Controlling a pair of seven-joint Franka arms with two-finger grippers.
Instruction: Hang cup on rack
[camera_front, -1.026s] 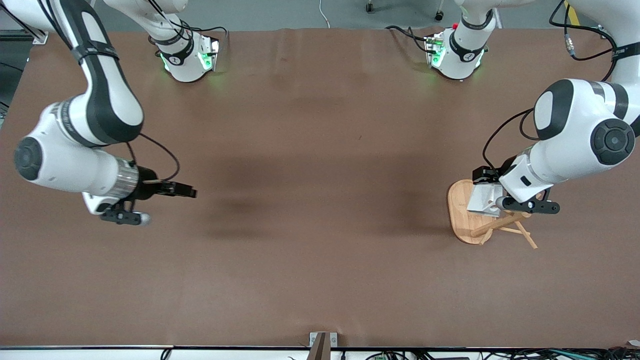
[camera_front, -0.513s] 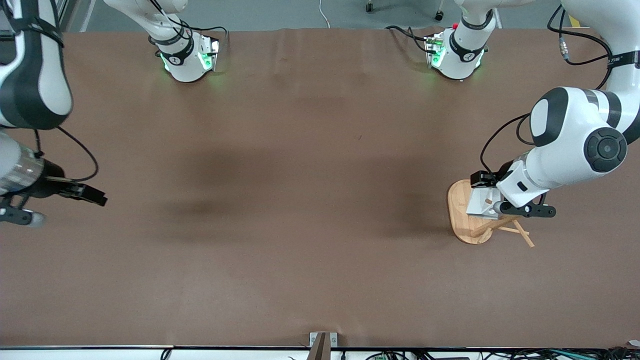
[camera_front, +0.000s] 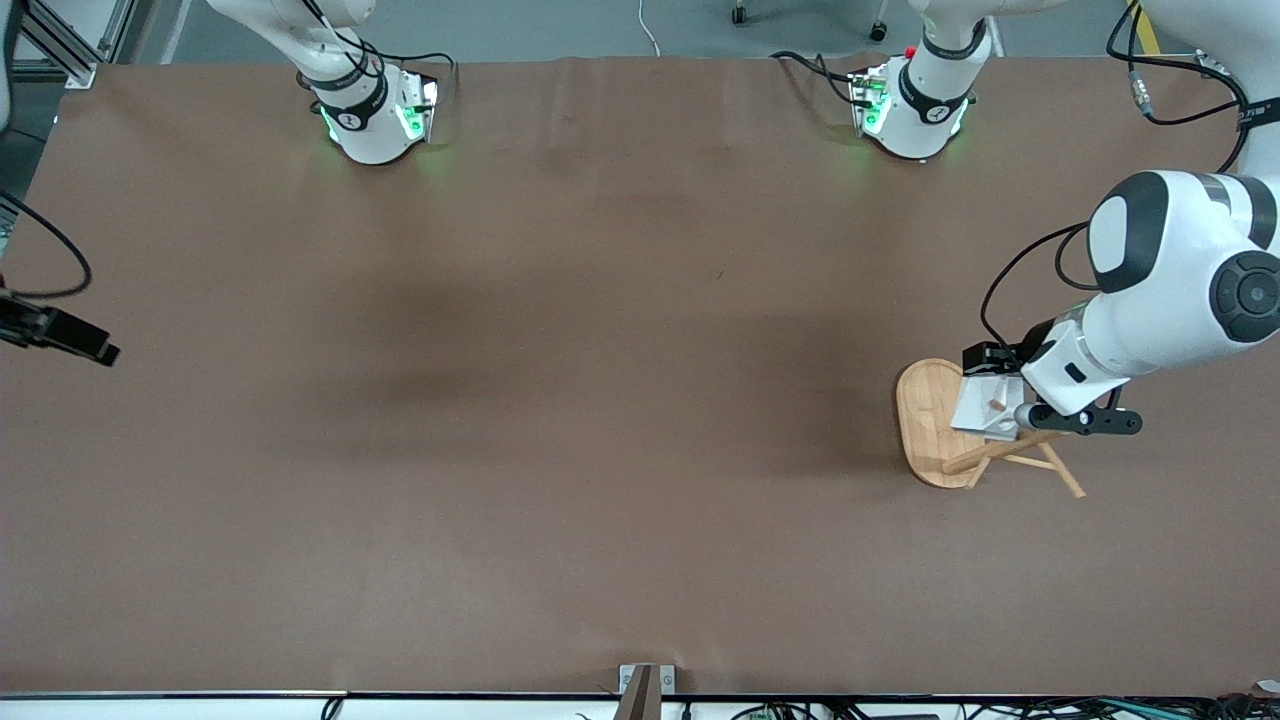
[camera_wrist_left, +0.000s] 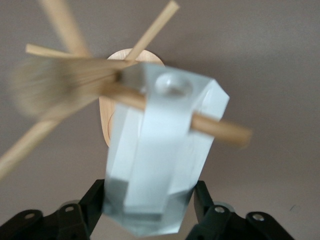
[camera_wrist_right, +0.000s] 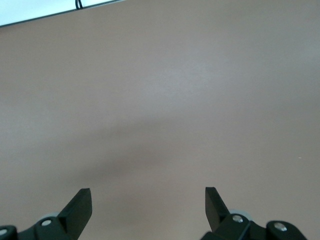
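The white faceted cup (camera_front: 980, 408) is on the wooden rack (camera_front: 925, 425) at the left arm's end of the table. In the left wrist view a slanting peg (camera_wrist_left: 220, 129) passes through the cup's (camera_wrist_left: 160, 155) handle. My left gripper (camera_front: 1000, 385) is over the rack's oval base and opening around the cup, with black fingers (camera_wrist_left: 95, 200) on both of its sides. My right gripper (camera_front: 95, 350) waits open and empty at the right arm's end of the table. Its view shows only bare table between the jaws (camera_wrist_right: 147, 192).
The brown table (camera_front: 620, 400) is bare between the two arms. The arm bases (camera_front: 375, 115) stand along the edge farthest from the front camera. More rack pegs (camera_front: 1060, 470) stick out toward the front camera and the left arm's end.
My right arm has swung away toward its end of the table, almost out of the front view. My left gripper and the cup have shifted slightly toward the left arm's end.
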